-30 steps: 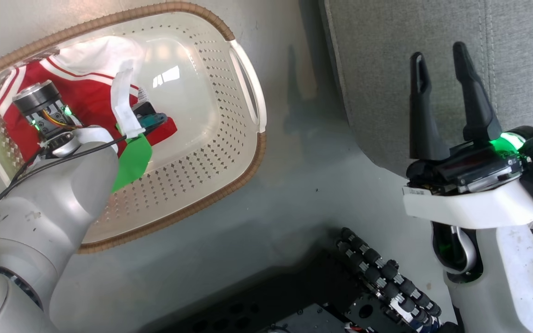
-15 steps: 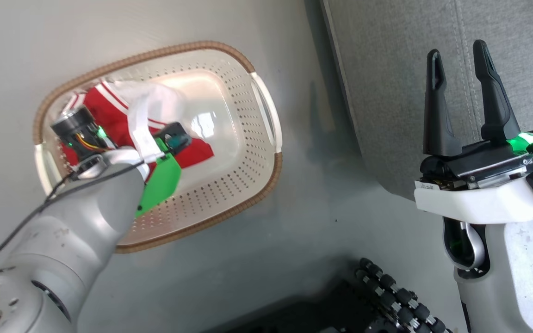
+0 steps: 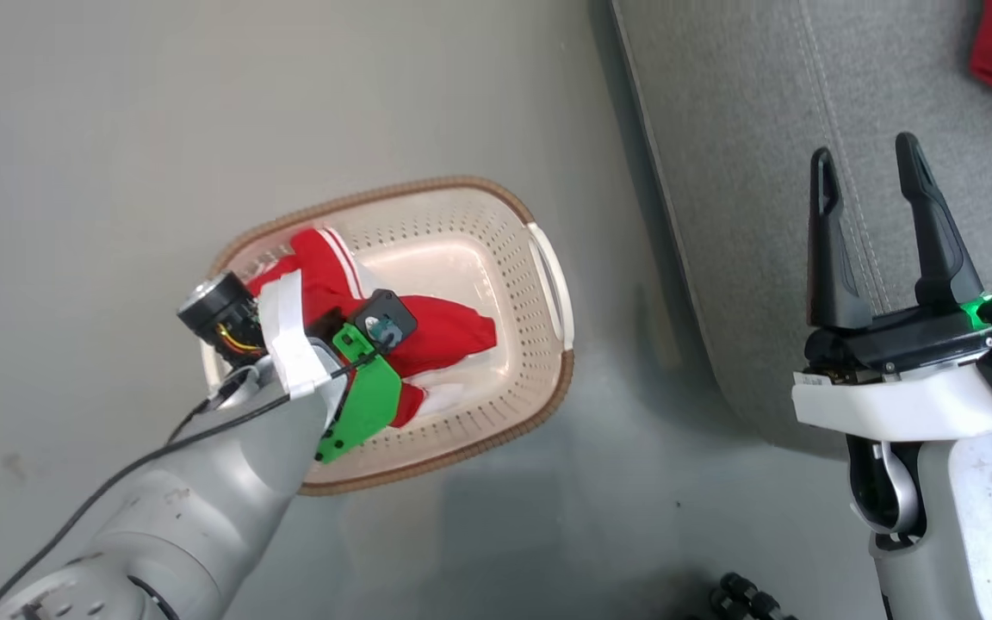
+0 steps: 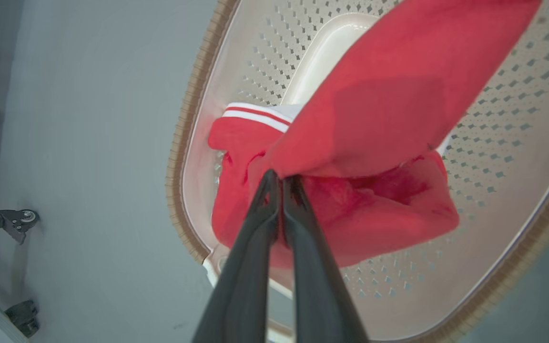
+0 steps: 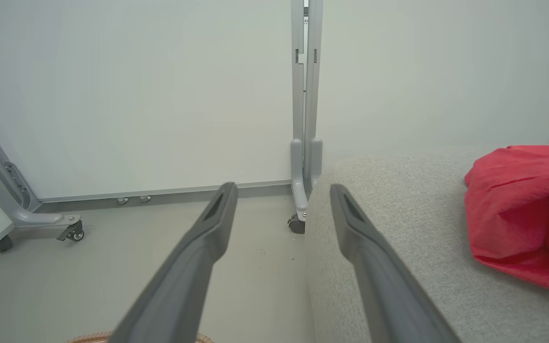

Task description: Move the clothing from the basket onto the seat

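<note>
The clothing [image 4: 389, 95] is clamped in the left gripper's [image 4: 281, 178] closed tips, its bulk hung below (toward the basket's [image 4: 193, 119] middle), while the right gripper [image 3: 864, 148] is held spread over the seat's [image 3: 737, 172] edge.

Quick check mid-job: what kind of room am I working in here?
Probably a test room staged like a home: wheeled white partition panels, a grey sofa seat, and a laundry basket on bare floor.

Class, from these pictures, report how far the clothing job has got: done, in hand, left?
Done: one red garment lies on the seat. In hand: the left gripper is shut on red clothing over the basket. Left: carrying it to the seat; the right gripper is open, empty.
</note>
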### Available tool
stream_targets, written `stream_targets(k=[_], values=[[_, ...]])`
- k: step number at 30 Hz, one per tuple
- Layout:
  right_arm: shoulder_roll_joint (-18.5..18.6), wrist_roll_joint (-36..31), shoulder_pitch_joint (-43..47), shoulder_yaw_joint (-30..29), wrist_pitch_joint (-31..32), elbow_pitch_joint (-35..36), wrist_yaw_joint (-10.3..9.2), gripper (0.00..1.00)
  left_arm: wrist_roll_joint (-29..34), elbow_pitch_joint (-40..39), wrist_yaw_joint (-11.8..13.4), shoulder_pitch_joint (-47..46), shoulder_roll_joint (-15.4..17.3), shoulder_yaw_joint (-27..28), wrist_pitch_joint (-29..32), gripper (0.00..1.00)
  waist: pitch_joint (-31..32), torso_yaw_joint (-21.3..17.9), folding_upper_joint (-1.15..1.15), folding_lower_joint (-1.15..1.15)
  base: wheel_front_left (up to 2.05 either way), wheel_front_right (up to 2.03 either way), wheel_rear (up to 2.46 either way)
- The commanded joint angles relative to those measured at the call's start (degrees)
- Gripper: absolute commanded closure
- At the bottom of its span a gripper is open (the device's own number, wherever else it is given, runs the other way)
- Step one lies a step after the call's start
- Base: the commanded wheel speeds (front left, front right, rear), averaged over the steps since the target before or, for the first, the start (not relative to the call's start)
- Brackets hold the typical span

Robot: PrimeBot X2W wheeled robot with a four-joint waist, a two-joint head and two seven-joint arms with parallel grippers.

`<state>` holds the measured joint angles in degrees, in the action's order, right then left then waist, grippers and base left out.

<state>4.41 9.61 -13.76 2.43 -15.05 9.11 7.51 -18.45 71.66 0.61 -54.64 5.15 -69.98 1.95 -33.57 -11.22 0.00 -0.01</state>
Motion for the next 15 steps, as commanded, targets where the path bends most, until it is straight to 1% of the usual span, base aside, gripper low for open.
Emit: stream_targets(k=[1, 6, 11, 15], values=[[0.4, -0.33, 1.03, -0.26, -0.18, -0.32, -0.04, 0.0, -0.76, 0.11, 0.79, 1.17, -0.39, 0.47, -1.07, 1.0, 6.47, 4.49, 0.0, 0.01, 0.0, 0.0, 0.0], [1.01, -0.4, 3.26, -1.07, -0.19, -0.86, -0.04, 0.0, -2.92, -0.34, 3.3, 3.55, -1.52, 2.32, -7.0, 1.0, 11.14, 6.76, 0.0, 0.01, 0.0, 0.0, 0.0], [1.38, -0.57, 5.41, -1.6, -0.19, -0.93, -0.04, 0.0, -5.08, -1.26, 5.72, 5.58, -1.84, 4.14, -13.42, 1.0, 14.94, 9.08, 0.0, 0.01, 0.0, 0.0, 0.0], [1.67, -0.69, 6.92, -1.67, -0.19, -1.08, -0.04, 0.0, -6.12, -2.85, 7.28, 6.89, -2.08, 5.17, -16.13, 1.0, 17.56, 10.76, 0.0, 0.01, 0.0, 0.0, 0.0]])
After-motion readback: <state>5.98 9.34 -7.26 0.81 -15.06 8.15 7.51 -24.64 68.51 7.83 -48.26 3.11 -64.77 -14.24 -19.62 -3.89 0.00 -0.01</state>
